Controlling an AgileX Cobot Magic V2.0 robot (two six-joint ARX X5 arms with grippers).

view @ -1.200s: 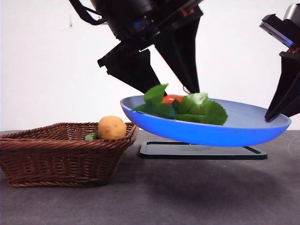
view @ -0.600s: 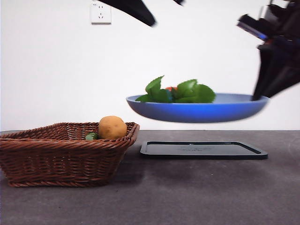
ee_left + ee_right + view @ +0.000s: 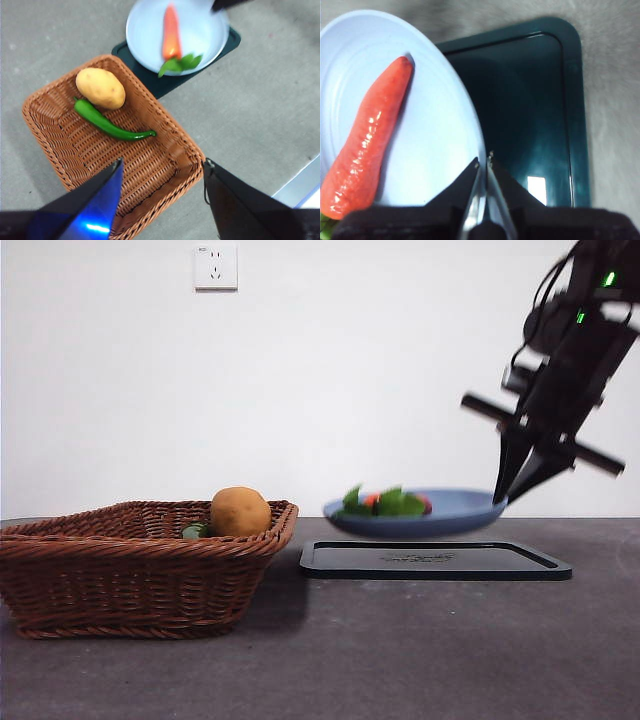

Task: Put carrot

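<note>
The orange-red carrot (image 3: 370, 145) with green leaves lies on a pale blue plate (image 3: 435, 135). My right gripper (image 3: 483, 162) is shut on the plate's rim and holds it just above a dark tray (image 3: 520, 100). In the front view the carrot (image 3: 385, 502) shows over the plate (image 3: 450, 512), with the right gripper (image 3: 510, 490) at its right edge. My left gripper (image 3: 163, 161) is open with nothing in it, high above the basket (image 3: 47, 145). From up there it sees the carrot (image 3: 171, 32) on the plate (image 3: 145, 30).
The wicker basket (image 3: 130, 570) stands at the left and holds a potato (image 3: 239, 512) and a green pepper (image 3: 107, 125). The dark tray (image 3: 435, 560) lies flat on the table right of the basket. A wall socket (image 3: 215, 266) is on the back wall.
The plate with the carrot has moved down and farther away, to just above the tray, carried by the right gripper. The left arm has risen out of the front view.
</note>
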